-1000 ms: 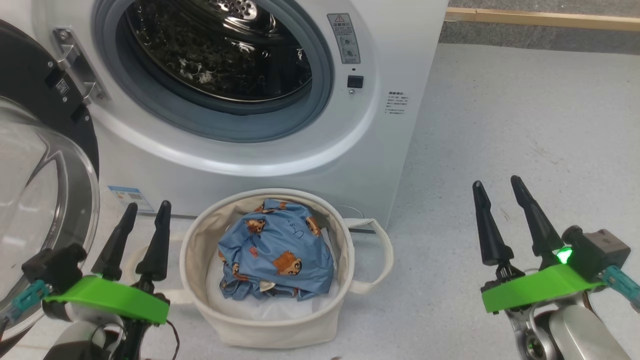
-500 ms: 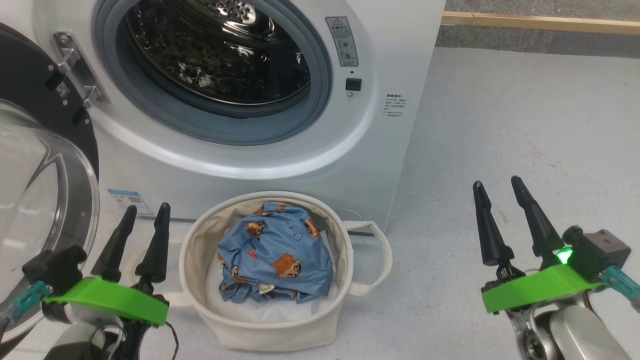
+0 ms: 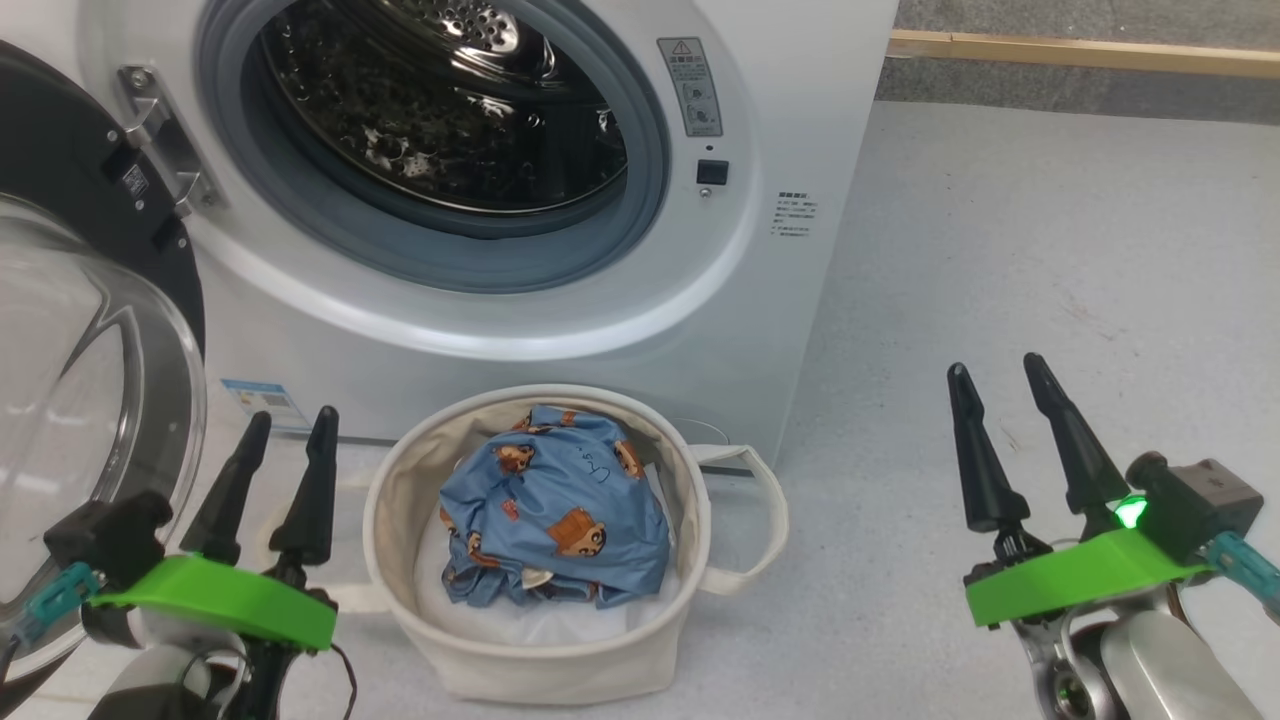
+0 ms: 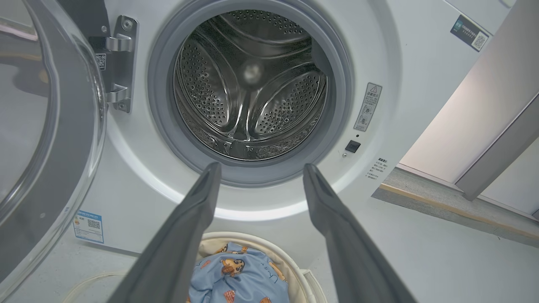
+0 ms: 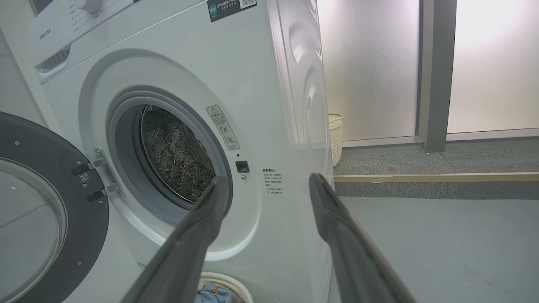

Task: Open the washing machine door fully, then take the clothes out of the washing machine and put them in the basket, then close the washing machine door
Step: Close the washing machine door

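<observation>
Two robot hands rest low in front of a white front-loading washing machine.

The left hand has its two dark fingers spread apart and grips nothing. The right hand is also open, fingers parted, and holds nothing. It hovers over bare grey floor.

The basket, a round cream canvas tub with looped handles, sits on the floor between the two hands. It is just beside the left hand on its inner side and well apart from the right hand. The clothes, light blue fabric printed with small brown-and-orange cartoon figures, lie bunched inside it on a white liner.

Ahead of the left hand, past the basket, is the machine's round mouth with its grey rubber rim. The shiny perforated steel drum shows through it.

The washing machine door is swung open on its hinge, on the outer side of the left hand. Its glossy black ring frames a clear bulging glass bowl that sits close beside that hand. Whether they touch cannot be told.

A small blue label is on the machine's front, just ahead of the left fingertips. Far ahead of the right hand, past the machine's side, a pale woven bin stands on the floor.
</observation>
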Available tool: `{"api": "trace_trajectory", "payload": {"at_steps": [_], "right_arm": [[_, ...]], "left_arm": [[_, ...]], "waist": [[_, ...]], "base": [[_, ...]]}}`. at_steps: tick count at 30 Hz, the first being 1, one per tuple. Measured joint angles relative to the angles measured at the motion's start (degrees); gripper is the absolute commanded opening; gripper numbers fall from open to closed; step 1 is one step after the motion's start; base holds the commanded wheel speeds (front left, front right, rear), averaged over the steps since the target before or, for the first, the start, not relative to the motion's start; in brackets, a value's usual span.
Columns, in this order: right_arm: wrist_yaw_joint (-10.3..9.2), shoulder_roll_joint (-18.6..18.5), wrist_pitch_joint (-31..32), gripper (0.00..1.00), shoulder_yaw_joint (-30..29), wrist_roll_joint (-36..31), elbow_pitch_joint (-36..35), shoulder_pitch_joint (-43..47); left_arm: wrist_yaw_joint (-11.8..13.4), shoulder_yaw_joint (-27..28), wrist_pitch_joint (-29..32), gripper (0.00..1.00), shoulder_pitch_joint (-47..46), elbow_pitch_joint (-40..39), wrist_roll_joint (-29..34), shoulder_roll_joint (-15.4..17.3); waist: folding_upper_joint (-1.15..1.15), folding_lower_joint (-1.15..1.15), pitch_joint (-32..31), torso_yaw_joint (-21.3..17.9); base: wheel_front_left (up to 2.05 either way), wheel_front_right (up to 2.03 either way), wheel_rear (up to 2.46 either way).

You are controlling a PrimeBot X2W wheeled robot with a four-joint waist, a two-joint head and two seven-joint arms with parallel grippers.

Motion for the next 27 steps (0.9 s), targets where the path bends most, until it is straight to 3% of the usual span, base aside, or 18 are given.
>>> {"api": "trace_trajectory", "payload": {"at_steps": [9,11,19,27], "right_arm": [[0.00,-0.2,0.0,1.00,2.2,0.1,0.5,0.0],[0.00,-0.3,0.0,1.00,2.6,0.5,0.7,0.0],[0.00,-0.6,0.0,1.00,5.1,1.2,2.1,-0.3],[0.00,-0.7,0.0,1.00,6.6,1.8,3.6,-1.5]], "left_arm": [[1.1,-0.4,-0.4,1.00,0.0,0.1,2.5,-0.1],[2.6,0.2,-0.4,1.00,0.0,0.3,2.5,-0.6],[5.3,1.7,-0.5,1.00,0.1,0.6,5.5,-0.9],[5.5,3.8,-0.5,1.00,1.3,-0.1,6.1,-1.8]], "waist": [[0.00,0.00,-0.3,2.5],[0.00,0.00,-0.4,3.6],[0.00,0.00,-0.6,9.5],[0.00,0.00,-0.6,16.0]], "base": [[0.00,0.00,0.00],[0.00,0.00,0.00],[0.00,0.00,0.00],[0.00,0.00,0.00]]}}
